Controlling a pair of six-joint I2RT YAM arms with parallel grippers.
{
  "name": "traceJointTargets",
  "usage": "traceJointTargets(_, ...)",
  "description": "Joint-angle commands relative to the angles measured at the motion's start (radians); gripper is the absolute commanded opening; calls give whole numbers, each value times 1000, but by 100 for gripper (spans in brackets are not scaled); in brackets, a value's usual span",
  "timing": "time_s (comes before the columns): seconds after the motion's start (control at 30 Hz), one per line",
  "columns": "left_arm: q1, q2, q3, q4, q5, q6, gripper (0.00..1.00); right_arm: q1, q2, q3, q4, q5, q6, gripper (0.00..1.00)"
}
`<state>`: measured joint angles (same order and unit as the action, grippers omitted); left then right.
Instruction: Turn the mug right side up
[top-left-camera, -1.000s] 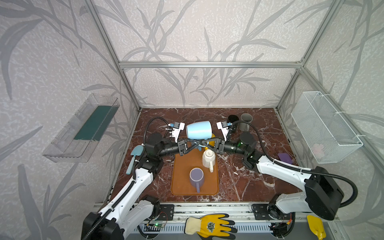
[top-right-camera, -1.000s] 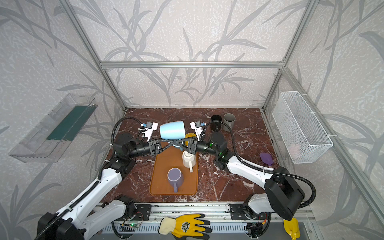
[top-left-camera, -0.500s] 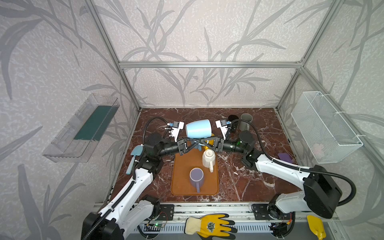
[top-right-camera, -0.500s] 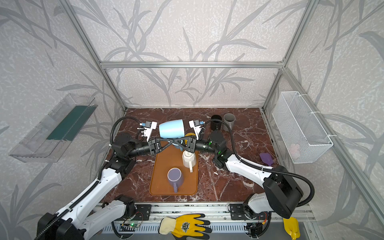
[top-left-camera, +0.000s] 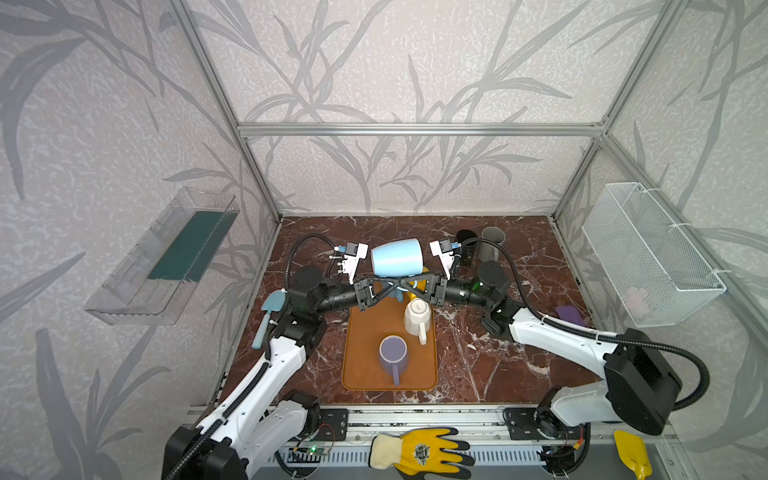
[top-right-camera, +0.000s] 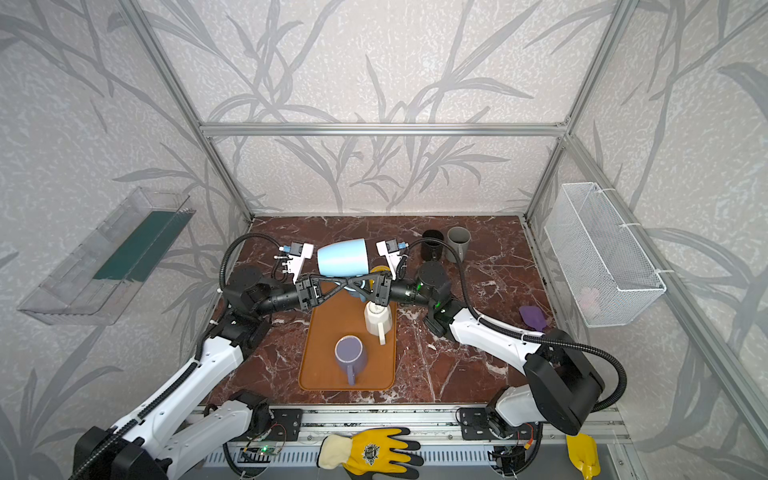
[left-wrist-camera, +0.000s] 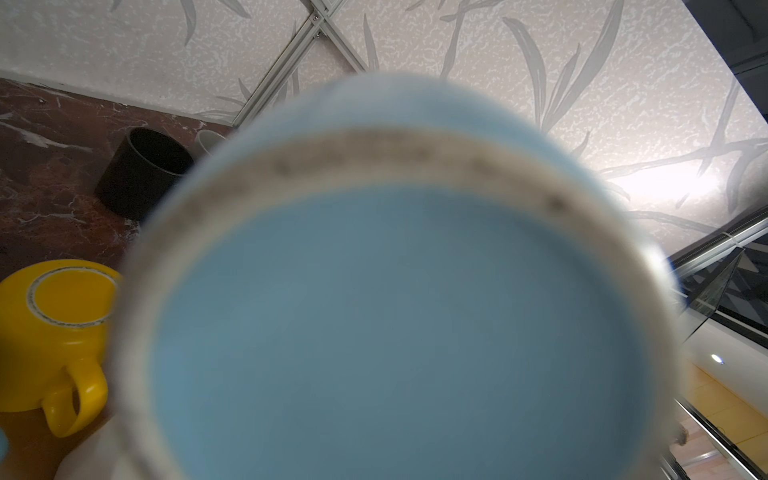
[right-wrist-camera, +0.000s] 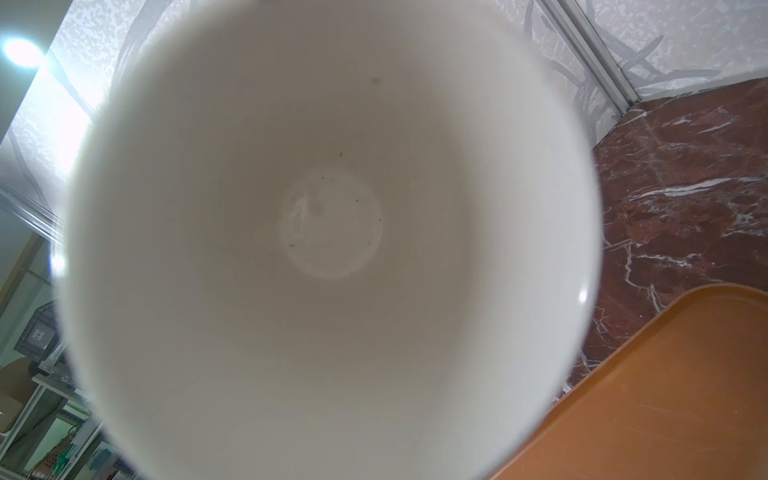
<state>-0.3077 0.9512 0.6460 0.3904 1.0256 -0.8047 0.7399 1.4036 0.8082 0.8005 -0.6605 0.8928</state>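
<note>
A light blue mug (top-left-camera: 397, 257) (top-right-camera: 343, 257) hangs on its side above the far end of the orange tray (top-left-camera: 361, 357). Its base (left-wrist-camera: 395, 311) fills the left wrist view and its white inside (right-wrist-camera: 332, 249) fills the right wrist view. My left gripper (top-left-camera: 390, 286) (top-right-camera: 338, 284) reaches in from the left. My right gripper (top-left-camera: 405, 286) (top-right-camera: 359, 286) comes from the right. The two meet under the mug at its handle, and both look shut on it. In both wrist views the mug hides the jaws.
On the tray stand an upside-down white mug (top-left-camera: 417, 318) and an upside-down purple mug (top-left-camera: 392, 353). An upside-down yellow mug (left-wrist-camera: 54, 324) sits behind them. A black cup (top-left-camera: 465, 243) and a grey cup (top-left-camera: 492, 241) stand at the back. A blue trowel (top-left-camera: 270, 316) lies on the left.
Hardly anything has moved. The mug hangs in nearly the same place between both grippers.
</note>
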Motion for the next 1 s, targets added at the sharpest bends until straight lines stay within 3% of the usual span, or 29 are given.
traceJointTargets(0.0, -8, -25, 6, -13, 24, 43, 26, 7, -57, 55, 4, 49, -48, 0)
traceJointTargets(0.13, -8, -33, 11, -36, 19, 59, 35, 4, -82, 63, -46, 64, -76, 0)
traceJointTargets(0.43, -9, -32, 18, -73, 10, 83, 40, -16, -103, 68, -104, 81, -88, 0)
traceJointTargets(0.97, -9, -24, 39, -138, -9, 120, 42, -99, -150, 79, -262, 96, -150, 0)
